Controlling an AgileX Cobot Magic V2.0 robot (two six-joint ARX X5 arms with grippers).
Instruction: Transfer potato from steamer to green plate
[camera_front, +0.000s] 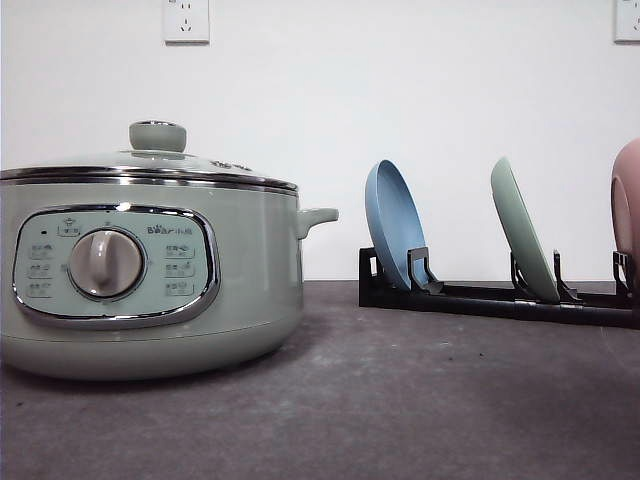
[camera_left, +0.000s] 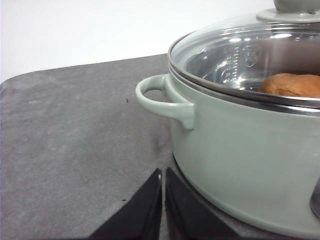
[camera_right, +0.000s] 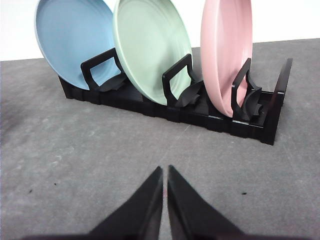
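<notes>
The steamer (camera_front: 150, 270) fills the left of the front frame, lid (camera_front: 150, 165) on, its left edge cut off. The potato (camera_left: 292, 85) lies inside, seen through the glass. Bare grey tabletop (camera_front: 420, 390) spreads lower right. The green plate (camera_front: 523, 243) stands on edge in a black rack (camera_front: 500, 298), between the blue plate (camera_front: 393, 225) and the cut-off pink dish (camera_front: 627, 205). Left hand (camera_left: 163, 200) and right hand (camera_right: 165, 197) are both closed, empty.

Both grippers are plain matte black. The left gripper (camera_left: 163, 172) shows two broad, flat fingers (camera_left: 142, 210) that taper from a wide base to sharp, wedge-like tips, with smooth faces and straight inner edges. The right gripper (camera_right: 165, 170) looks the same: two black, triangular fingers (camera_right: 192, 215) narrowing to fine points, smooth and unmarked, with no screws, cables or lettering visible on either pair
</notes>
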